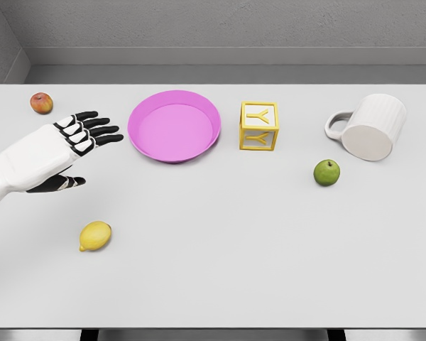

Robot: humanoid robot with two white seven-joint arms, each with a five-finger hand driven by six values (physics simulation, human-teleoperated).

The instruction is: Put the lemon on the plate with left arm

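Left hand [77,145] open, fingers extended, holding nothing, hovering left of the pink plate [207,142]. Lemon [95,236] lies on the table [234,270], nearer the robot than the plate, well apart, ungrasped. Advice: descend directly over the lemon's middle, close fingers across its short axis; it could roll.

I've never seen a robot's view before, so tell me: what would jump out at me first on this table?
Probably the bright pink plate at the back middle of the white table, with a yellow letter cube just to its right. Next, the robot's left hand, white with black fingers spread open, reaching in from the left and holding nothing. Below it, near the front left, lies the yellow lemon.
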